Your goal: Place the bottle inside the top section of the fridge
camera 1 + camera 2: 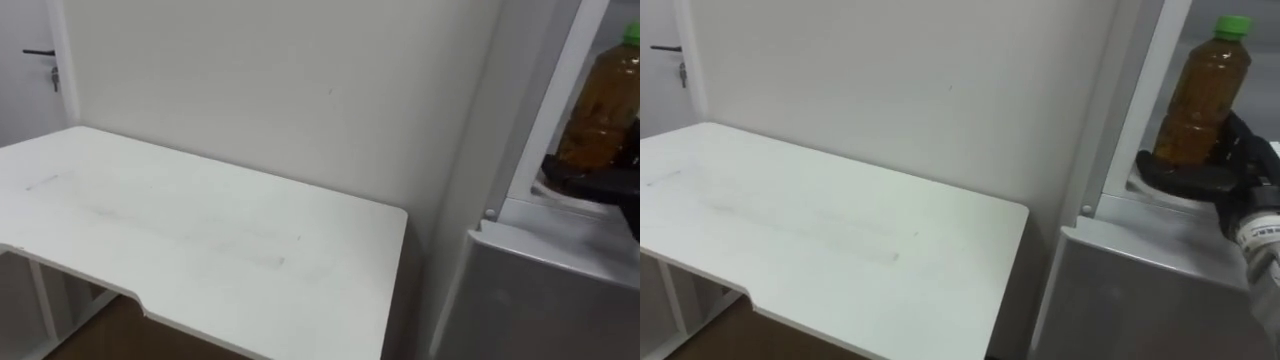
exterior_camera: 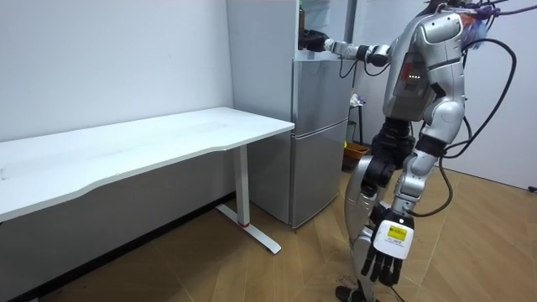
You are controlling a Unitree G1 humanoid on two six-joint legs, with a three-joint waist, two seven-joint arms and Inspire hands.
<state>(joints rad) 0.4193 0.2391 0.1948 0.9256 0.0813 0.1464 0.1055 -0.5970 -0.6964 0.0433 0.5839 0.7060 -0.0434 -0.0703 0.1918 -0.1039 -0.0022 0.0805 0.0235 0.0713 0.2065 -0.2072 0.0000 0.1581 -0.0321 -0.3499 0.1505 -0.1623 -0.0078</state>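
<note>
Our right hand (image 1: 1230,165) was curled round the base of the bottle (image 1: 1202,95), which stood upright at the mouth of the upper compartment of the fridge (image 1: 1120,300), just above its lower door; whether it rested on a shelf we could not tell. We judged it best to carry it deeper, level and upright, before loosening. Our left hand (image 2: 382,262) hung with slack fingers in front of the fridge, and the desk (image 1: 820,230) stood bare beside it.

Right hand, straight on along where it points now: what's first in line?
Right hand, shut on the bottle, points into the upper fridge's open front. Nothing shows between it and the pale interior, so the way looks free. Probably the back wall comes first, but depth is unclear.
</note>
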